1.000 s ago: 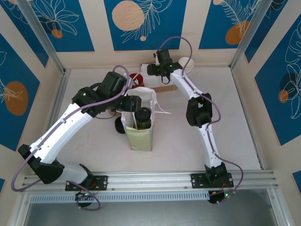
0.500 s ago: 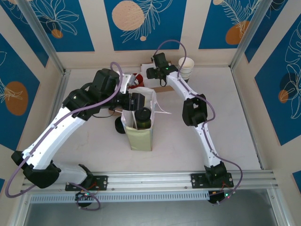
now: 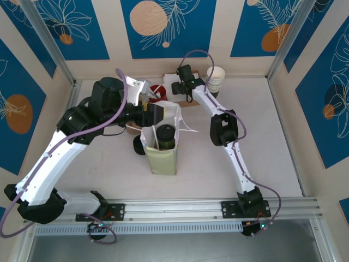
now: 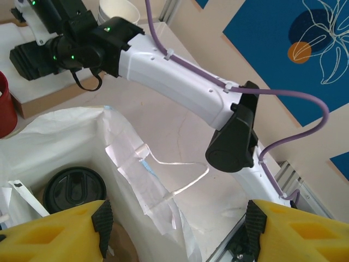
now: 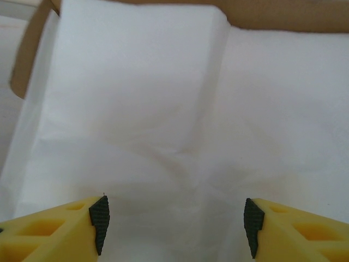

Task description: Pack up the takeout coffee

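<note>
The takeout coffee (image 3: pixel 166 134) stands upright inside a white paper bag (image 3: pixel 163 161) in the middle of the table; its round black lid (image 4: pixel 74 189) shows down in the bag's mouth. My left gripper (image 3: pixel 157 112) hovers over the bag's back rim, open (image 4: pixel 177 226), holding nothing, with the bag's edge and string handle (image 4: pixel 174 183) below it. At the back of the table my right gripper (image 3: pixel 182 89) points down over a white paper surface (image 5: pixel 163 109) edged with brown cardboard. Its jaws (image 5: pixel 174 226) are open with nothing between them.
A stack of lidless cream cups (image 3: pixel 215 79) stands at the back right. A red cup (image 3: pixel 158 91) sits behind the bag, beside a flat cardboard piece (image 3: pixel 191 102). Black lids (image 3: pixel 139 145) lie left of the bag. The right arm (image 4: pixel 180 82) reaches past the bag's right side to the back.
My left arm has drawn back and up to the left, its gripper lifting off the bag. The right gripper came down at the back, and its jaws widened.
</note>
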You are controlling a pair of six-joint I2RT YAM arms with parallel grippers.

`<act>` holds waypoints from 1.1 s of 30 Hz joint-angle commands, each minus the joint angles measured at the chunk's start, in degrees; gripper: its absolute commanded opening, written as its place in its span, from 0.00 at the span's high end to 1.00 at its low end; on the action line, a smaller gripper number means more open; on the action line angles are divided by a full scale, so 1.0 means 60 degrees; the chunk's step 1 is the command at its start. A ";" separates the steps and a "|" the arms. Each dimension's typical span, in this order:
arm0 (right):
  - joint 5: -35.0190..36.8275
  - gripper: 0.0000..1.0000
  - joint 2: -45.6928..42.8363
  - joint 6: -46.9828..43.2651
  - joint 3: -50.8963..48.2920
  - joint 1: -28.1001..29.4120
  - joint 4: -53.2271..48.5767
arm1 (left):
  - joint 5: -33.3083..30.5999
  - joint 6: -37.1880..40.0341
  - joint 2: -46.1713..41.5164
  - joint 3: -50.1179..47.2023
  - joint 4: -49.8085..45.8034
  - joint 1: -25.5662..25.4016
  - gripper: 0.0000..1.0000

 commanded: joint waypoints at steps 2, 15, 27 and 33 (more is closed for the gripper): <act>0.0222 0.32 0.0256 -0.0271 0.0437 -0.0099 0.0026 | 0.0030 0.0224 -0.0147 0.0232 -0.0034 -0.0010 0.33; -0.0037 0.58 0.0357 -0.0310 0.0732 -0.0208 -0.0134 | -0.0235 0.0252 -0.0293 0.0117 -0.0259 -0.0014 0.32; -0.0422 0.77 0.0083 -0.0235 0.0885 -0.0250 -0.0195 | -0.0300 0.0208 -0.0395 -0.0132 -0.0332 -0.0014 0.32; -0.0205 0.57 0.0119 -0.0180 0.0721 -0.0244 -0.0110 | -0.0329 0.0188 -0.0492 -0.0307 -0.0320 -0.0024 0.31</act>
